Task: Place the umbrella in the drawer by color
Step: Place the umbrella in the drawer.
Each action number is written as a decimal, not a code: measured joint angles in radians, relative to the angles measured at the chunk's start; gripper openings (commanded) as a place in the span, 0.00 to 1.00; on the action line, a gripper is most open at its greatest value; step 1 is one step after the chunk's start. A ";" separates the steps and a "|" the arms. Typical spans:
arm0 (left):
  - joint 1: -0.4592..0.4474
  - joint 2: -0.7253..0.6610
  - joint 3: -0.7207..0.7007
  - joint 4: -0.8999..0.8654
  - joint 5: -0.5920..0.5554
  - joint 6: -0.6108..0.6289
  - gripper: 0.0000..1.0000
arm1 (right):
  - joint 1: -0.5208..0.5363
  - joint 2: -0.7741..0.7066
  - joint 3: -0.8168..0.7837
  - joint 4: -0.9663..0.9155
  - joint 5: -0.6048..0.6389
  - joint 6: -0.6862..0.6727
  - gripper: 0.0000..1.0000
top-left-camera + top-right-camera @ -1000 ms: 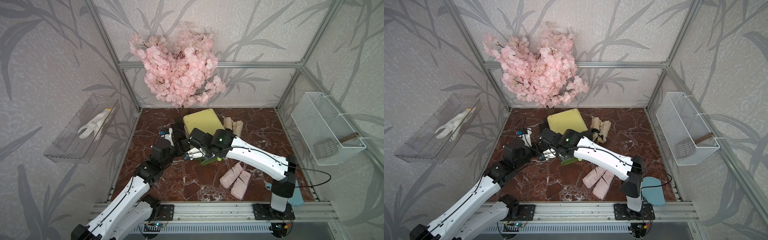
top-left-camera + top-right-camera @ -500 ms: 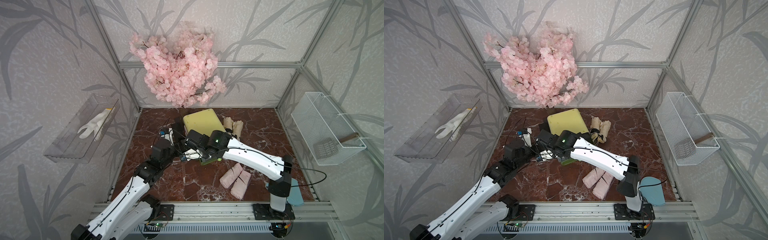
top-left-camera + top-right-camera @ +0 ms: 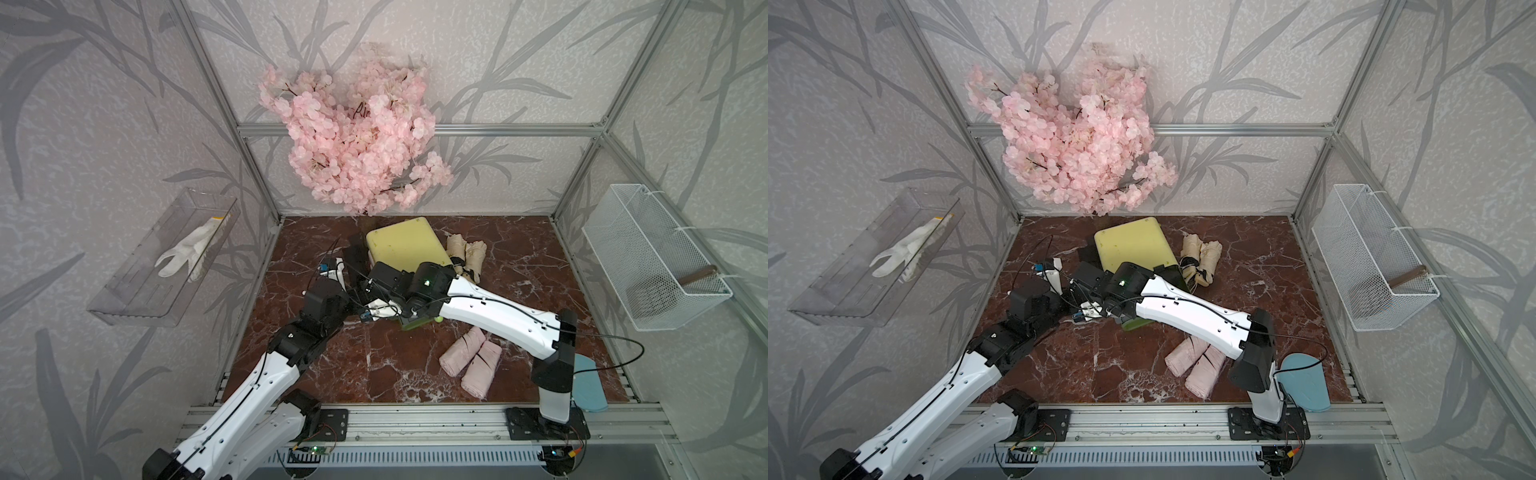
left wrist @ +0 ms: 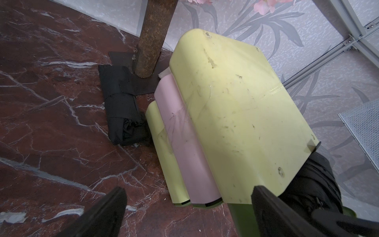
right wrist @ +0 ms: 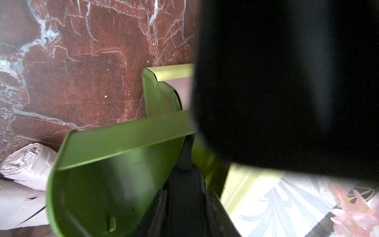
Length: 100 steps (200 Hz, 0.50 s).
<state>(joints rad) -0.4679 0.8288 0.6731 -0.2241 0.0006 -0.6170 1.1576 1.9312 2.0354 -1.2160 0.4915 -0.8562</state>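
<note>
Nudged left since before: right pincer (image 5: 185, 190), grip can't tell; left pincer (image 4: 188, 192) wide. Crumpled black umbrella (image 4: 313, 178) in glossy drawer (image 5: 102, 184).

We worked inside a robotics test cell: aluminium framing (image 3: 519, 129), bamboo-print wall panels (image 3: 519, 50), a marble-pattern floor (image 3: 374, 365) and a base rail (image 3: 415, 419) carrying robot arms (image 3: 498, 316).

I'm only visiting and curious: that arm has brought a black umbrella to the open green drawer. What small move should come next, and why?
Probably the right gripper should open and let go. The black umbrella it pinches appears to lie inside the pulled-out green drawer, below the cabinet's yellow top, so little carrying seems left. The left gripper is open and empty.
</note>
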 measured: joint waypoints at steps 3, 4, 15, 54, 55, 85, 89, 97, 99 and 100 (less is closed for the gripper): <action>0.000 0.000 0.000 0.000 0.000 0.000 1.00 | 0.000 0.000 0.000 0.001 0.002 0.000 0.39; 0.000 0.000 0.000 0.000 0.000 0.000 1.00 | 0.000 0.000 0.000 0.001 0.003 0.000 0.40; 0.000 0.000 0.000 0.000 0.000 -0.001 1.00 | 0.000 -0.002 0.000 0.005 0.006 0.002 0.41; -0.003 0.001 0.000 0.008 0.002 -0.004 1.00 | 0.001 -0.020 -0.002 0.042 0.005 0.018 0.47; -0.003 0.002 0.000 0.009 0.002 -0.004 1.00 | 0.001 -0.021 -0.002 0.043 0.005 0.018 0.47; -0.004 0.006 0.000 0.016 0.004 -0.004 1.00 | 0.002 -0.055 -0.011 0.068 0.005 0.019 0.47; -0.004 0.006 0.000 0.016 0.004 -0.004 1.00 | 0.002 -0.059 -0.011 0.069 0.005 0.020 0.47; -0.004 0.007 0.000 0.017 0.004 -0.004 1.00 | 0.002 -0.069 -0.016 0.074 0.005 0.021 0.47; -0.004 0.007 0.000 0.017 0.004 -0.004 1.00 | 0.003 -0.071 -0.017 0.075 0.005 0.022 0.47; -0.004 0.007 0.000 0.017 0.004 -0.004 1.00 | 0.003 -0.072 -0.018 0.076 0.005 0.022 0.47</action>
<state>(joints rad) -0.4721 0.8360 0.6735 -0.2073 0.0048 -0.6212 1.1603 1.8587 2.0178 -1.1404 0.4965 -0.8341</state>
